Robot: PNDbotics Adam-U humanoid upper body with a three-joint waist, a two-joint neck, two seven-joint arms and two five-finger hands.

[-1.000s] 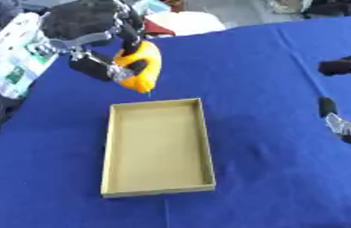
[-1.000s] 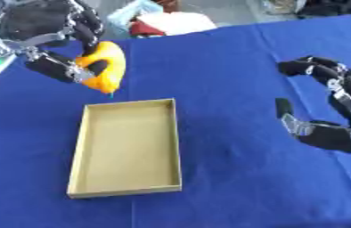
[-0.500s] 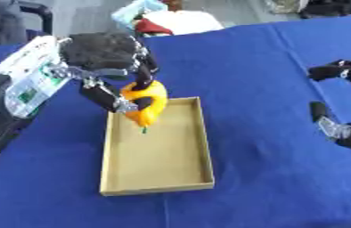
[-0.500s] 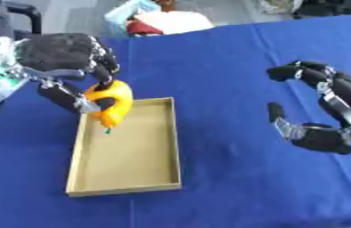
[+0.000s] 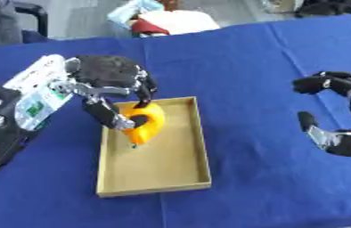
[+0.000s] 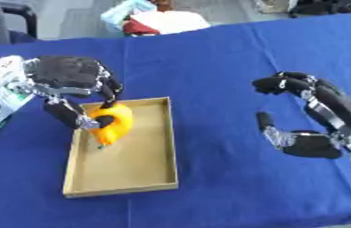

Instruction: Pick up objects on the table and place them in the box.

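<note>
Compared with one second ago, the left hand [image 5: 108,84] has travelled from beyond the far end of the box [image 5: 180,178] to a position over its far-left corner, carrying the orange object [image 5: 144,127] with it. The box has not shifted on the blue cloth [image 5: 233,67].

Left hand state: fingers and thumb curled round the orange object, pinching it from above. The object hangs inside the box outline, near the left wall, its lower tip close to the floor; contact with the floor cannot be confirmed.

Right hand [image 6: 311,116] state: idle at the right side, well apart from the box, fingers bent in a relaxed arc and holding nothing.

Step in hand: release of the object into the box. Judged procedure:
1. Lower the hand until the object's tip rests on the box floor.
2. Keep the object clear of the left wall so it does not catch on the rim.
3. Open the fingers gradually; the object looks rounded and may roll toward the near end.
4. Lift the hand straight up, avoiding the walls, so the light box is not dragged.
</note>
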